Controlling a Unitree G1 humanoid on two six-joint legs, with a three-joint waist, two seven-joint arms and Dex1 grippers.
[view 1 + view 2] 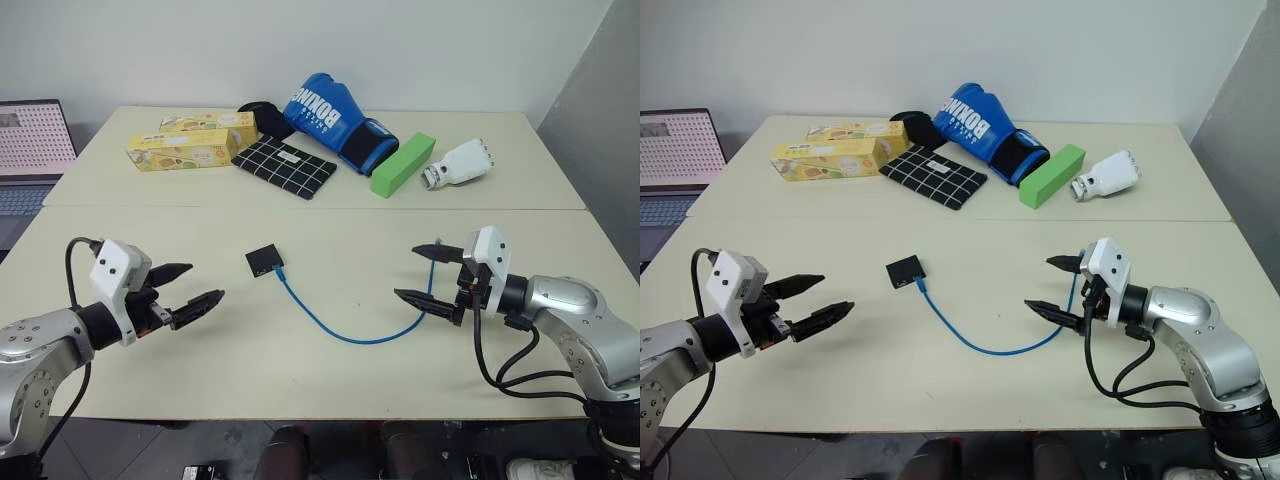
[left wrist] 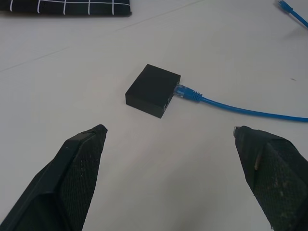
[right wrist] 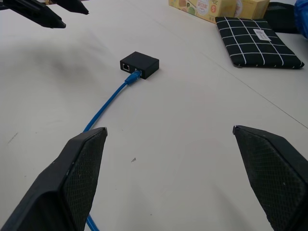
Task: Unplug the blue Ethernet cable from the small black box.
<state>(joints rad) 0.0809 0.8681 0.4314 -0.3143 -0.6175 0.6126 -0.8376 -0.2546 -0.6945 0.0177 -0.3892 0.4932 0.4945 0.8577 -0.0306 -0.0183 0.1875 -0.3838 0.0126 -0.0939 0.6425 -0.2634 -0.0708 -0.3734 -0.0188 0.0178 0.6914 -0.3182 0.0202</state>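
Between both pincers — small black box (image 1: 264,260)

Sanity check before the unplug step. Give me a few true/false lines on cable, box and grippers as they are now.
1. The cable is plugged into the box. True.
2. The left gripper is shut on the box. False: it is open and apart from the box, holding nothing.
3. The right gripper is open. True.
4. The box sits on the checked pouch. False: it lies on the bare table, nearer the robot than the pouch.
5. The cable's free end lies by the right gripper. True.
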